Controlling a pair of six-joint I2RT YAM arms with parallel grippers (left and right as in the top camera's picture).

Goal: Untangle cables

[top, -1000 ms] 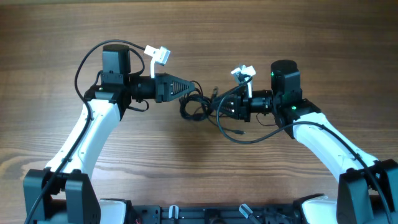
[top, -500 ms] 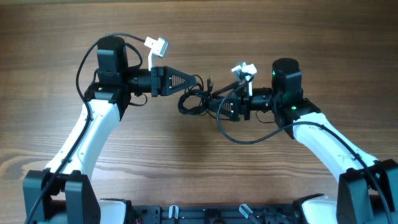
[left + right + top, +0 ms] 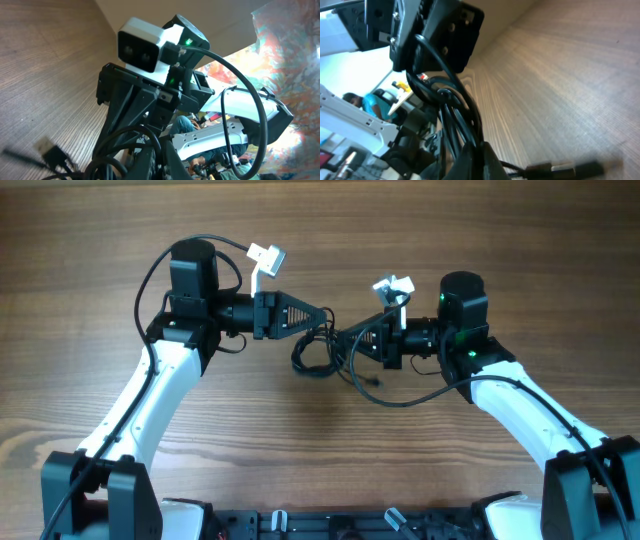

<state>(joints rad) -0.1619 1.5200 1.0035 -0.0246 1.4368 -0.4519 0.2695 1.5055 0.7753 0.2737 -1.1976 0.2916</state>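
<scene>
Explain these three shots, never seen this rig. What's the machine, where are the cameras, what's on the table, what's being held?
It is a robot with two white arms, a left arm and a right arm, at a wooden table. Each arm ends in a two-finger gripper. The overhead view looks straight down from a fixed camera. The other two views come from a camera on each wrist, so each shows its own fingers at the bottom edge and the opposite arm ahead. Between the arms is a knot of thin black cables, with a plug trailing onto the wood. The left gripper and the right gripper face each other. Both look shut on the cables, one on each side of the tangle.
</scene>
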